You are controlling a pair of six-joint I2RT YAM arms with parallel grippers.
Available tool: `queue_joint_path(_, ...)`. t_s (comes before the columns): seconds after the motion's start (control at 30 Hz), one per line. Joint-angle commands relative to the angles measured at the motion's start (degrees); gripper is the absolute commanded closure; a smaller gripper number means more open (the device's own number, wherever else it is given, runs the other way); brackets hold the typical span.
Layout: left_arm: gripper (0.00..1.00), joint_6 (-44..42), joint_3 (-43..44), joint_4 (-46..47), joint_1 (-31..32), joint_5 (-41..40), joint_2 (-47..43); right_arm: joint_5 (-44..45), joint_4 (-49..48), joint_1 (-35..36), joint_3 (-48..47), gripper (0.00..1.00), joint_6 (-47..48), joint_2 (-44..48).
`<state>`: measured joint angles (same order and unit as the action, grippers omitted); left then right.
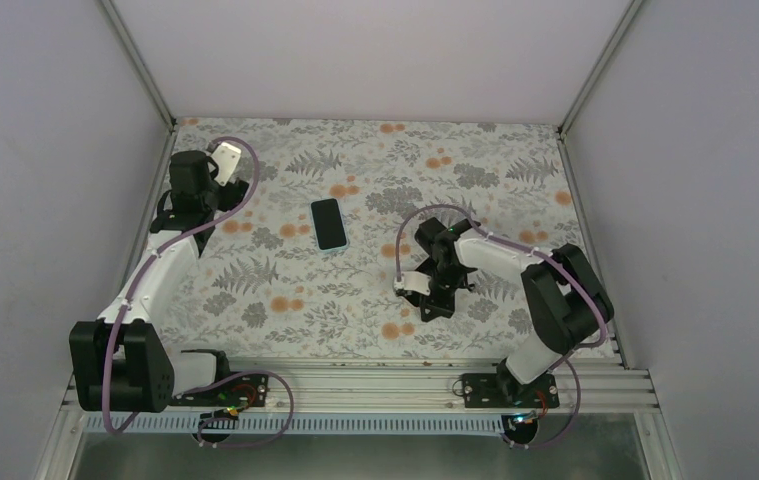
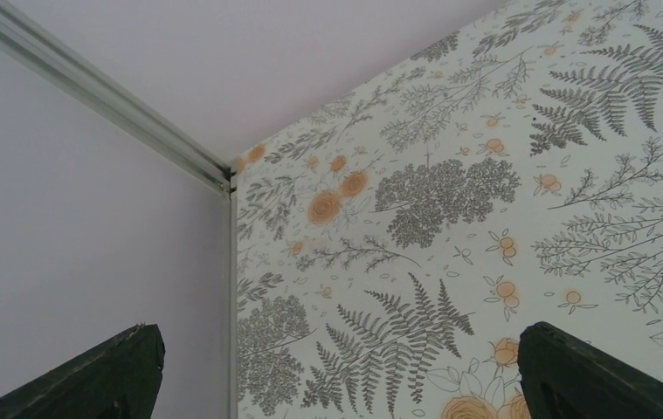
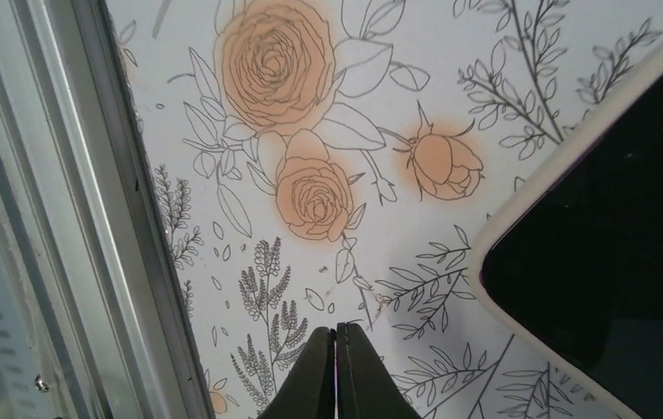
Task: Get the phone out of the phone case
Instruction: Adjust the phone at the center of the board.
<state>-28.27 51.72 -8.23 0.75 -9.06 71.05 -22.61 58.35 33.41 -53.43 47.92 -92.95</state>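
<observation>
The phone (image 1: 329,224), dark screen up in a light blue case, lies flat on the flowered table mid-left of centre. One dark corner of it, with its pale rim, also shows at the right edge of the right wrist view (image 3: 607,262). My right gripper (image 1: 433,305) is shut and empty, low over the table right of and nearer than the phone. Its closed fingertips (image 3: 336,330) are apart from the phone. My left gripper (image 1: 187,175) is open and empty by the far left corner, well left of the phone. Its jaws stand wide in the left wrist view (image 2: 341,349).
Grey enclosure walls (image 1: 55,150) close in the table on the left, back and right. A metal rail (image 1: 355,375) runs along the near edge and shows close on the left of the right wrist view (image 3: 65,218).
</observation>
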Motion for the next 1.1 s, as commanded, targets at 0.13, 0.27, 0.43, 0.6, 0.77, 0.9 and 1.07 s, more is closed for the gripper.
queue_joint_path(0.13,0.0,0.1,0.4,1.4,-0.2,1.9,-0.6,1.4,-7.8,0.5,1.7,0.96,-1.8,-1.6)
queue_joint_path(0.27,0.0,-0.3,-0.2,1.6,-0.2,0.9,-0.9,2.4,-9.9,0.5,-0.1,0.96,-2.0,-5.0)
queue_joint_path(0.43,0.0,-0.9,-0.9,2.2,-0.3,-0.1,-1.3,4.2,-12.4,0.6,-3.9,0.96,-2.6,-8.0)
queue_joint_path(0.6,0.0,-0.9,-1.0,2.5,-0.4,-0.5,-1.5,4.2,-15.5,0.6,-8.3,0.96,-4.2,-9.5)
queue_joint_path(0.77,0.0,-1.2,-1.5,3.2,-0.4,-1.0,-1.6,6.3,-17.2,0.6,-11.9,0.96,-6.2,-13.5)
queue_joint_path(0.9,0.0,-1.6,-1.8,3.6,-0.6,-1.7,-1.7,7.6,-18.6,0.1,-13.3,0.96,-6.9,-15.5)
queue_joint_path(1.07,0.0,-1.8,-2.1,3.5,-0.8,-1.5,-2.4,0.7,-14.1,-2.2,-14.4,0.95,-0.6,-14.0)
